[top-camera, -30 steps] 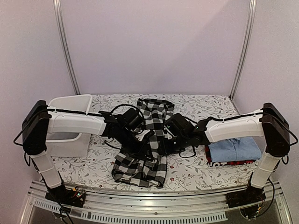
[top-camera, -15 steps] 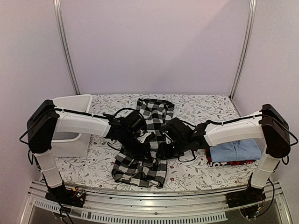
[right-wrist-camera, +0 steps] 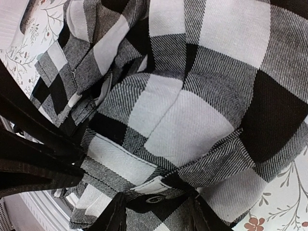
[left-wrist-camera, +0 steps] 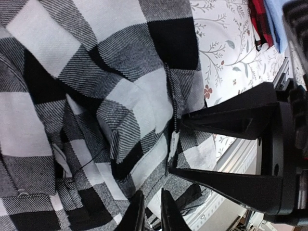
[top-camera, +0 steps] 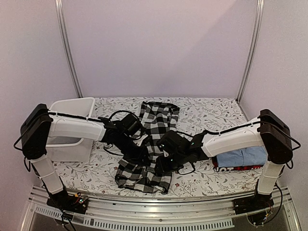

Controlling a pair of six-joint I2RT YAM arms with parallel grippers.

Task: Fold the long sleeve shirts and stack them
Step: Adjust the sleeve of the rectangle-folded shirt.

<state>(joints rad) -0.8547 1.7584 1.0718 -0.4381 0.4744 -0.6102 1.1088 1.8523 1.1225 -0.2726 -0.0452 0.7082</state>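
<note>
Jaws of the left gripper [left-wrist-camera: 151, 204] stand nearly together, pinching a thin fold of the checked shirt [top-camera: 159, 118]. Right gripper [right-wrist-camera: 159, 204]: jaws about half apart, a bunched dark hem of the same shirt filling the gap. I read that as not yet gripped, though the wrist view is too close to be sure.

Both grippers sit close together over the shirt's near half. It lies rumpled mid-bench [top-camera: 207, 113], running far to near.

The light blue shirt [top-camera: 243, 156] lies folded atop the red-and-black shirt [top-camera: 236, 168], near right. White tub [top-camera: 72, 108] at left.
</note>
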